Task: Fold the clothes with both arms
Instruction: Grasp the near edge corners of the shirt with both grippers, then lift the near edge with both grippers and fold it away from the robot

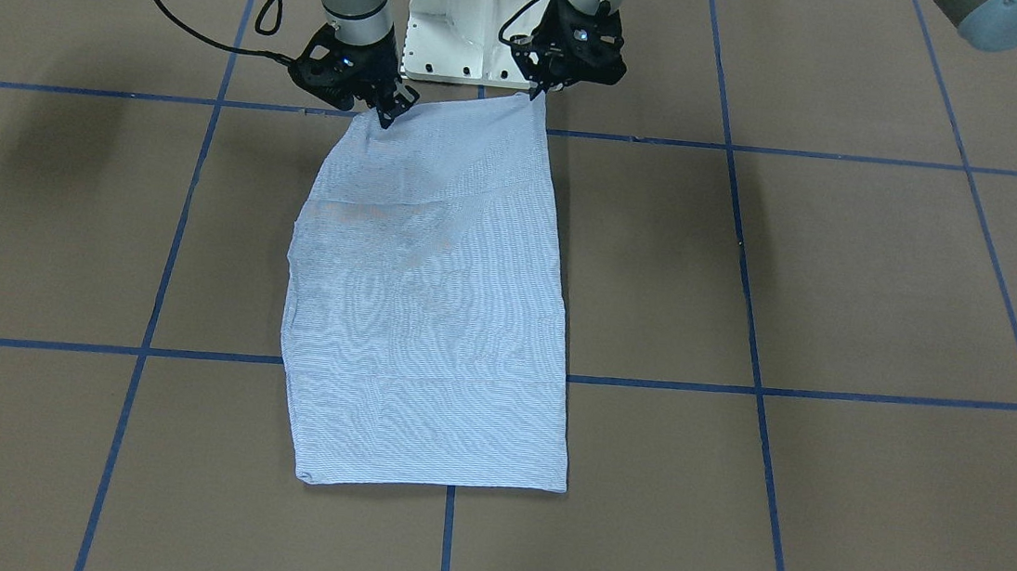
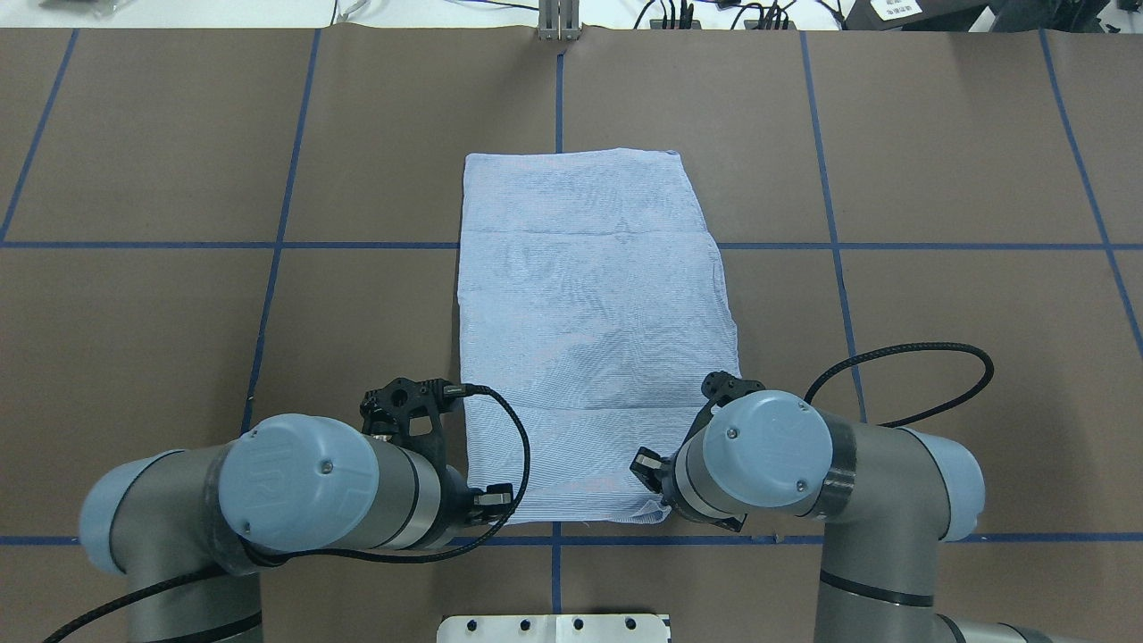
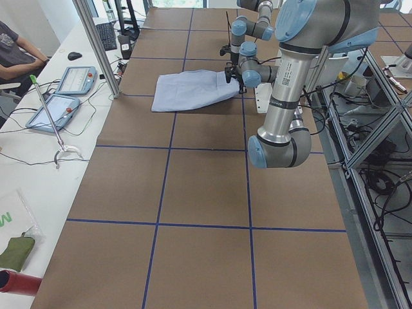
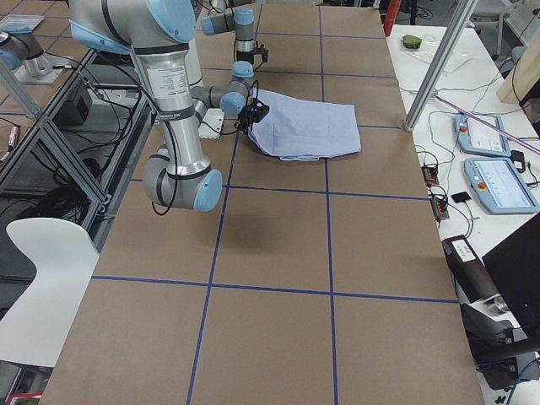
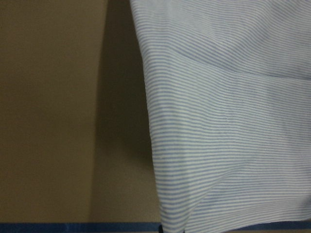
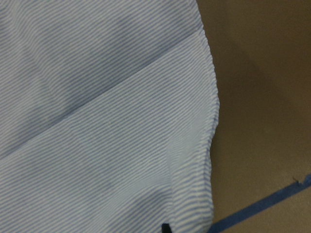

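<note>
The light blue-and-white striped shirt (image 1: 433, 297) lies folded into a long rectangle in the middle of the table (image 1: 845, 281), also seen from overhead as the shirt (image 2: 594, 304). Its two corners nearest the robot rise to the grippers. My left gripper (image 1: 541, 93) is pinched shut on one near corner. My right gripper (image 1: 387, 117) is pinched shut on the other. In the overhead view both arms partly cover their fingers. The left wrist view shows striped cloth (image 5: 233, 121) beside brown table, and so does the right wrist view, with the cloth (image 6: 97, 121) close up.
The white pedestal base (image 1: 473, 21) stands just behind the shirt's near edge. Blue tape lines (image 1: 754, 253) grid the brown table. Beyond the far edge are teach pendants (image 3: 74, 80), cables and a seated person (image 3: 16, 48). A white chair (image 4: 42, 287) stands by the robot's side.
</note>
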Robot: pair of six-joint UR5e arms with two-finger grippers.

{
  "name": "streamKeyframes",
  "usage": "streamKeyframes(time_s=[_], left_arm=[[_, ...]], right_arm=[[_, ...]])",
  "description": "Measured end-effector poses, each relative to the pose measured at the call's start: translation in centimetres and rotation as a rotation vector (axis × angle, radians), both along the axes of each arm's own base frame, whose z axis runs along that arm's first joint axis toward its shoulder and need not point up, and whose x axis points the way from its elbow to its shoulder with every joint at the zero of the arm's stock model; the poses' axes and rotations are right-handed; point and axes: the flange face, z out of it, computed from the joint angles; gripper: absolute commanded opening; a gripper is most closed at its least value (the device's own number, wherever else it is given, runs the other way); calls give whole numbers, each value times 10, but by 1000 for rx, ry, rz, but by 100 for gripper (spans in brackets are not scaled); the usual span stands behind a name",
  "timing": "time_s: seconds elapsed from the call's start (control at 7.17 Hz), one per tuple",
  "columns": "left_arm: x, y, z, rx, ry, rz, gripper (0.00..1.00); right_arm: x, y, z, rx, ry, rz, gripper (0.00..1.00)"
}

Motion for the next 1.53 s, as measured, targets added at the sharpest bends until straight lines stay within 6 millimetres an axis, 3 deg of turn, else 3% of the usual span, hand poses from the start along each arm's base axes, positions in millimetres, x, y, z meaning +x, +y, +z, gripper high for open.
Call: streamKeyframes(time_s=[0.42, 0.98, 1.25, 1.53], left_arm=[[-24, 24, -13, -28, -45, 52, 0], [-62, 58, -33, -64, -77, 140, 0], [-66, 58, -41, -60, -61, 144, 0], [-78, 29, -51, -26, -36, 94, 0]], right_arm=[[38, 19, -38, -99, -122, -136, 0], [66, 26, -66, -178, -209, -240, 0], [75, 7, -75, -163, -231, -207, 0], [86, -34, -87, -124, -252, -136, 0]])
